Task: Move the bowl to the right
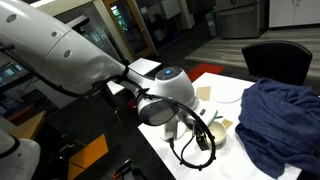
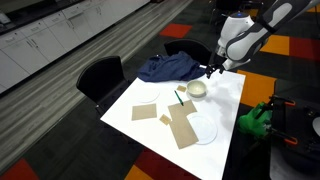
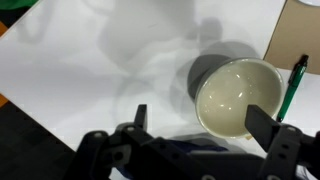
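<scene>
The cream-white bowl sits upright and empty on the white table. In the wrist view it lies just ahead of my open gripper, closer to the right finger than to the left one. In an exterior view the bowl stands near the table's far edge, with the gripper just above and beside it. In an exterior view the gripper hides part of the bowl. The jaws hold nothing.
A green pen lies right beside the bowl, also seen in an exterior view. Two flat white plates and brown cardboard pieces lie on the table. A blue cloth lies at the table's edge by black chairs.
</scene>
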You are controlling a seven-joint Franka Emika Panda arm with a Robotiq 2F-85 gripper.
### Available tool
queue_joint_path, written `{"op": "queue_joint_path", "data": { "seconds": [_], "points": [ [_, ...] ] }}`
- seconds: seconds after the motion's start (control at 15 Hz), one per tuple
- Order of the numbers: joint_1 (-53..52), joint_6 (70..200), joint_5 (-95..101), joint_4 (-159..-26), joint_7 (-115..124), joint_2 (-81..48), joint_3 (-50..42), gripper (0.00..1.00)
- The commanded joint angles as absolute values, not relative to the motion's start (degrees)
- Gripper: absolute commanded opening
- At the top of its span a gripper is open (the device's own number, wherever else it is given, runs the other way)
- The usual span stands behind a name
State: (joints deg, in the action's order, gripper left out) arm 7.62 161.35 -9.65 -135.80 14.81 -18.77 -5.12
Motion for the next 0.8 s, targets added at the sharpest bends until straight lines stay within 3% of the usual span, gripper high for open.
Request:
{"op": "queue_joint_path", "data": {
  "seconds": [0.0,0.73],
  "points": [
    [6.8,161.2,-10.2,-135.7,14.5,-19.0,-5.9,1.00],
    [8.5,164.2,-18.0,-131.0,13.8,-26.2,-1.7,1.00]
  ]
}}
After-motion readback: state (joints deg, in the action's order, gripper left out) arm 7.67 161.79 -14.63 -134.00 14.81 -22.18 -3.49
